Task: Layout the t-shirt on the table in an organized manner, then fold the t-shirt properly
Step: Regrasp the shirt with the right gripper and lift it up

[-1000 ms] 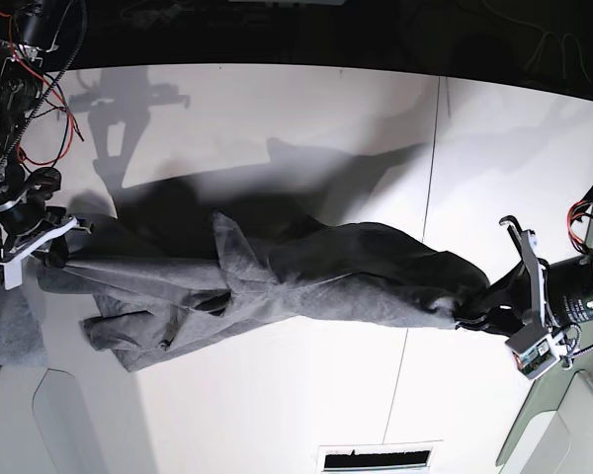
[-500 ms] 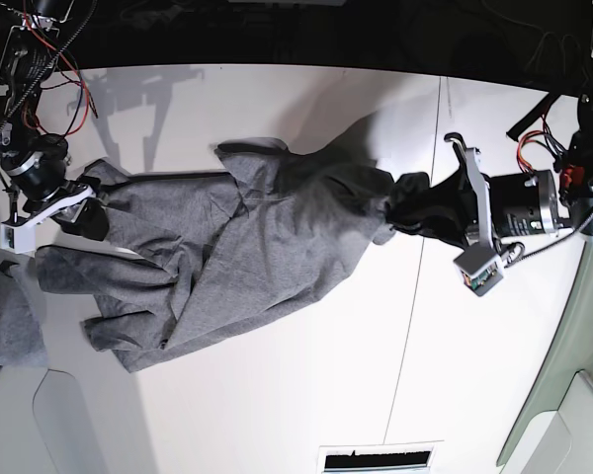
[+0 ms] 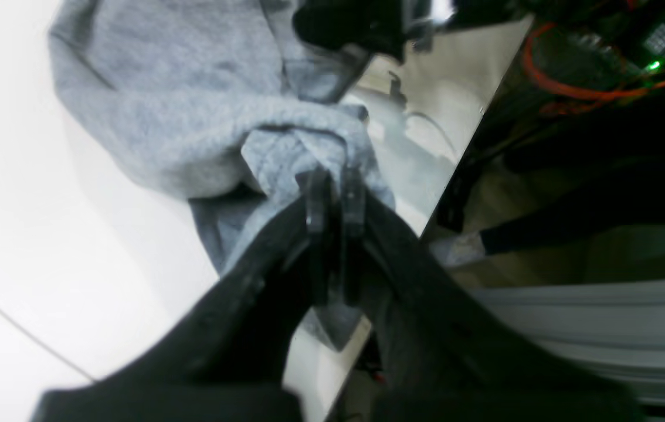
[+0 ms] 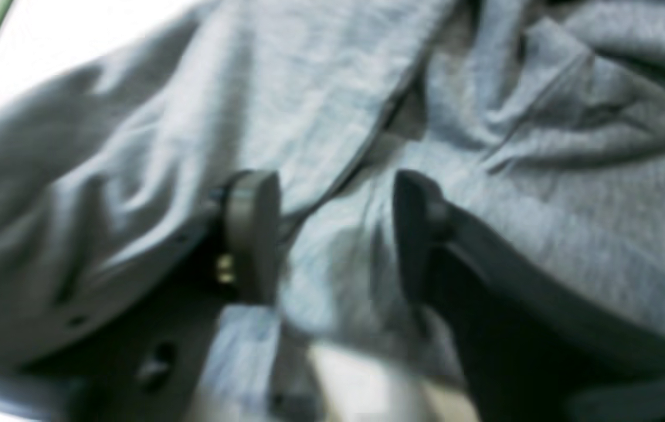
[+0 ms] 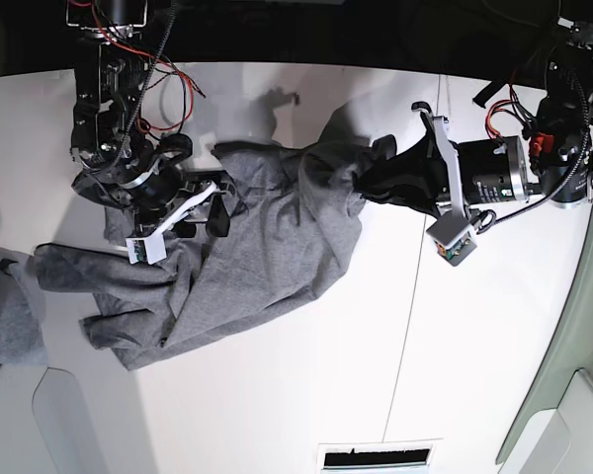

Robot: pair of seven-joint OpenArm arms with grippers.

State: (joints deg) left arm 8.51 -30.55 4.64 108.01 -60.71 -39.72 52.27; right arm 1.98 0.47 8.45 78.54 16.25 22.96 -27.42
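Pinched shut on a fold of the t-shirt (image 5: pixel 267 247), the left gripper (image 5: pixel 368 184) is seen near the far edge of the table (image 5: pixel 306 395), toward its right side in the base view. The right gripper (image 5: pixel 210 209) is held with its jaws apart over the cloth near the table's far left; nothing is clamped between its fingers (image 4: pixel 250 234).

The t-shirt is a plain heather-grey garment, crumpled and bunched, spread diagonally from the far middle of the table down toward the near left corner. Deep creases and overlapping layers are visible, and one end is gathered into the left gripper.

The table is matte white, with a thin dark seam line (image 5: pixel 415 296) running from far to near on the right. A second grey cloth (image 5: pixel 5 316) lies at the left edge, and a dark background is seen beyond the far edge.

In the left wrist view the closed fingertips (image 3: pixel 316 199) are shown biting a thin fold of fabric (image 3: pixel 203 117) by the table's edge. In the blurred right wrist view only wrinkled grey cloth (image 4: pixel 543 205) is shown beneath the spread jaws.
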